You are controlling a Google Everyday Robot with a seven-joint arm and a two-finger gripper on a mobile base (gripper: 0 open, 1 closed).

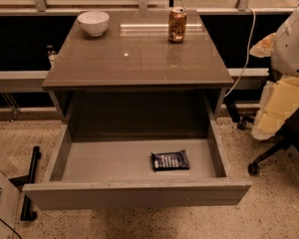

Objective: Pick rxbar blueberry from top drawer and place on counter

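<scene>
The rxbar blueberry, a dark flat wrapper with pale lettering, lies flat on the floor of the open top drawer, right of centre and near the front panel. The counter is the glossy grey-brown tabletop above the drawer. My arm, white and cream, hangs at the right edge of the view. Its gripper is beside the table's right side, higher than the drawer and well clear of the bar. Nothing shows in it.
A white bowl stands at the counter's back left and a copper-brown can at the back right. An office chair base is on the floor at the right. A black stand and a cardboard box are at the lower left.
</scene>
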